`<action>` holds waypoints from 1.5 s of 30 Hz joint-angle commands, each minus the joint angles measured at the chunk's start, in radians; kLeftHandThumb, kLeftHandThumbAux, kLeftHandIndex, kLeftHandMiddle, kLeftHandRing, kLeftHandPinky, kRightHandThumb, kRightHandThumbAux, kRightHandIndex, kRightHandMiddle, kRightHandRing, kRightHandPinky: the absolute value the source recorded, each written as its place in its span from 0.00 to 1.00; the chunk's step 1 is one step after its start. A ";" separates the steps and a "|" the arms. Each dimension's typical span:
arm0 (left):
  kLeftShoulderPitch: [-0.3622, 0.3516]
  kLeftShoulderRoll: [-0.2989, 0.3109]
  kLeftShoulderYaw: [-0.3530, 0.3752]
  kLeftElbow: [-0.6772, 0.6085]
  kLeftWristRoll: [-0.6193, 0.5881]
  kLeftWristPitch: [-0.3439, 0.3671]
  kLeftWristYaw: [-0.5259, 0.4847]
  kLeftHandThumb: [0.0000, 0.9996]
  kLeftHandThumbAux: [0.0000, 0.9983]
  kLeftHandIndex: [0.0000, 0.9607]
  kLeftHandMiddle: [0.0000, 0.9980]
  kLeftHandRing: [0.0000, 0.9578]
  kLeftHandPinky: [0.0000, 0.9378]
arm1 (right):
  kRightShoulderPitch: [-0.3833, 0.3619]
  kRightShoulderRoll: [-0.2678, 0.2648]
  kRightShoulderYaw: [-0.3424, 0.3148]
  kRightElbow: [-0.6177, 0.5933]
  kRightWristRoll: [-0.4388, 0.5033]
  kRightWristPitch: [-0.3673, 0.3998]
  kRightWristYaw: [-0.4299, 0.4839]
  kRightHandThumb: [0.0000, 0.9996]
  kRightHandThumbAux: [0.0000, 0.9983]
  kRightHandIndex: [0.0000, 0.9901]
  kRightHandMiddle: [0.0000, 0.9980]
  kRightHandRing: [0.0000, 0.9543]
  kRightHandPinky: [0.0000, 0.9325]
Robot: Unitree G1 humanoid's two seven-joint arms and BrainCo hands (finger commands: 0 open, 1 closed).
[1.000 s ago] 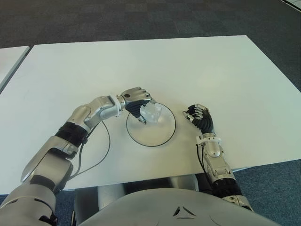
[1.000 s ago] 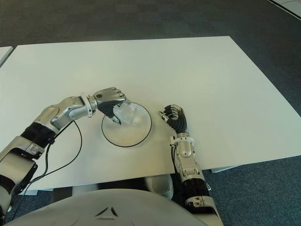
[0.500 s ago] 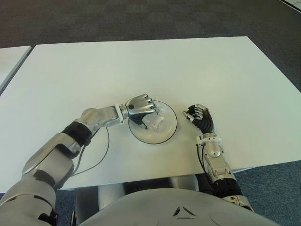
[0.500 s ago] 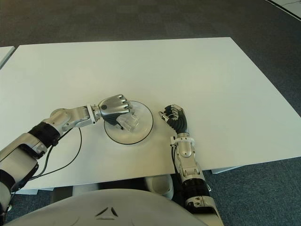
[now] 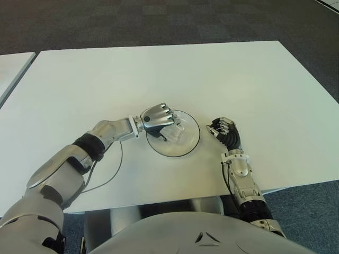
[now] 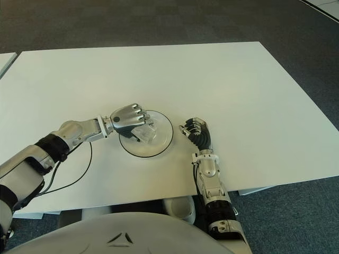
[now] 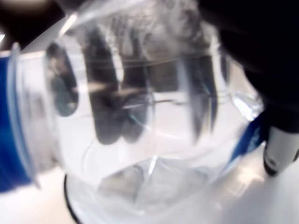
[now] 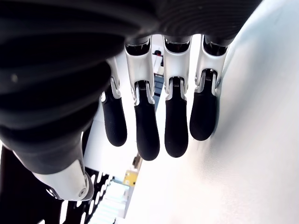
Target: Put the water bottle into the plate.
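My left hand (image 5: 158, 117) is shut on the clear water bottle (image 5: 173, 134), knuckles up, over the left part of the round plate (image 5: 192, 142) with its dark rim. The bottle lies tilted low in the plate; whether it touches the plate I cannot tell. In the left wrist view the bottle (image 7: 140, 116) fills the picture, with a blue label at its edge and my dark fingers (image 7: 110, 112) seen through it. My right hand (image 5: 225, 132) shows just right of the plate, fingers relaxed and holding nothing.
The white table (image 5: 238, 79) stretches wide behind and to both sides of the plate. A thin black cable (image 5: 118, 164) loops on the table beside my left forearm. A second white table edge (image 5: 10, 66) shows at the far left.
My left hand has turned knuckles-up and come down with the bottle onto the plate, forearm dropping toward the table. The right hand has not moved.
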 commanded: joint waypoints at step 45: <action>0.046 0.006 -0.049 0.035 -0.052 -0.071 -0.084 0.16 0.26 0.00 0.00 0.00 0.00 | 0.006 0.003 0.005 0.012 0.000 0.024 0.001 0.71 0.73 0.43 0.52 0.54 0.54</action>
